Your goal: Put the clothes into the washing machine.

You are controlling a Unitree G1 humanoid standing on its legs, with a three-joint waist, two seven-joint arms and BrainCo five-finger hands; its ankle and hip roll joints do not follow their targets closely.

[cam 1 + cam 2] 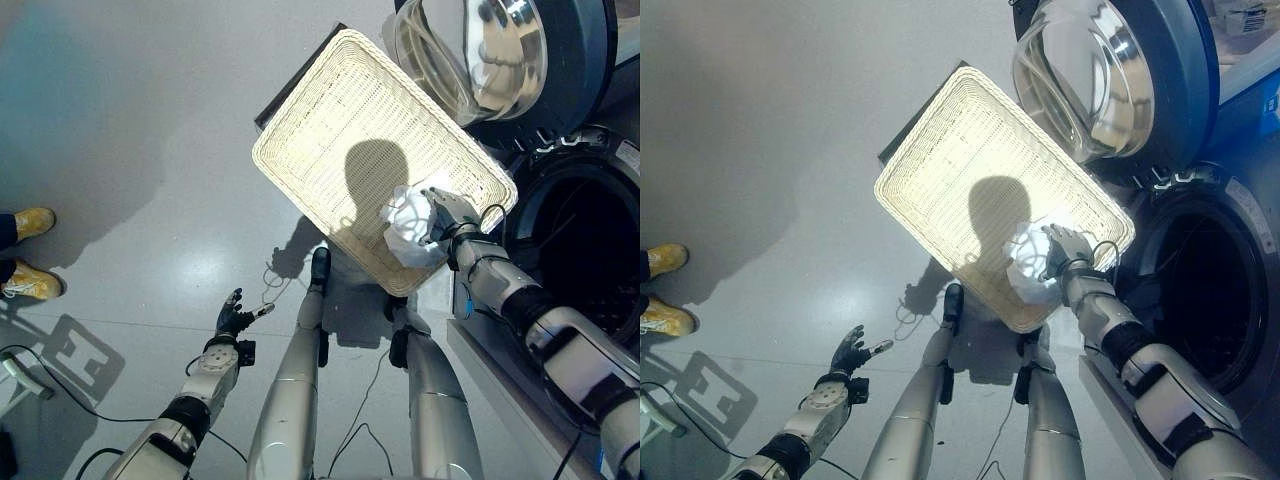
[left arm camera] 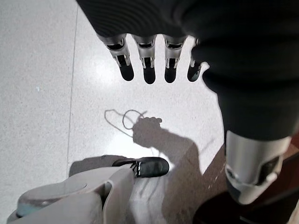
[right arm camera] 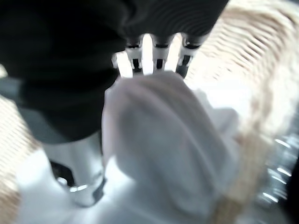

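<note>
Person's yellow shoes at far left on the grey floor, well apart from the work.

Left hand low over bare floor, idle. Wrist view: fingers straight, fully spread, nothing in them.

Basket: pale wicker tray, tilted, its near corner toward the washer. One white cloth bunched in that corner, against the rim. No other clothes seen in the basket.

Right hand is on the cloth. Wrist view: fingers over the top of the bundle, thumb beside it, cloth bulging between them. Whether a grasp has begun, and how firm, I cannot tell, since the fingertips are hidden by the fabric.

Washer at right: door swung open, drum dark and just beside the basket corner. Inside not visible.

Step in hand, my judgement: take up the cloth, then carry it to the drum.
- Close fully round the bulk, not a loose fold, so no tail trails.
- Lift clear of the wicker rim before going sideways; a snag could drag the basket.
- Short path right, past the door edge, release deep inside the drum.
</note>
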